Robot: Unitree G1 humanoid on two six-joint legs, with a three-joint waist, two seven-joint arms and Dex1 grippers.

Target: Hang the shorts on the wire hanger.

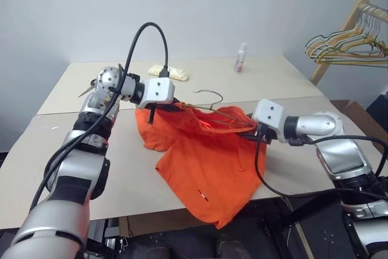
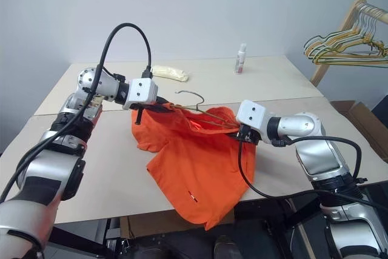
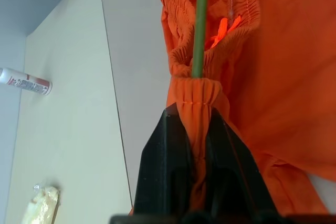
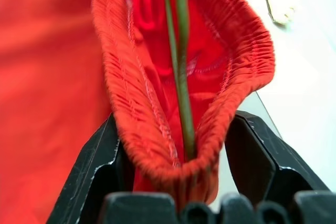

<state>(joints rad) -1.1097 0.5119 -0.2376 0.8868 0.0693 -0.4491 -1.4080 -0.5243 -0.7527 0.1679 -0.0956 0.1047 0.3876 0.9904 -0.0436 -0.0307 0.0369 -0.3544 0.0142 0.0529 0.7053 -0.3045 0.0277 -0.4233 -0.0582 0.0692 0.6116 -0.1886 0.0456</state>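
The orange shorts lie on the table, one leg hanging over its front edge. The thin wire hanger runs inside the waistband, and its hook sticks out behind the fabric. My left gripper is shut on the bunched left end of the waistband, where the wire enters the fabric. My right gripper is at the waistband's right end. Its fingers stand apart on either side of the gathered elastic, and the wire passes between them. Only my left gripper holds the waistband, above the table.
A small white bottle and a pale yellow packet sit on the far table. A wooden rack with several bunched hangers stands at the far right. A seam divides the two tabletops behind the shorts.
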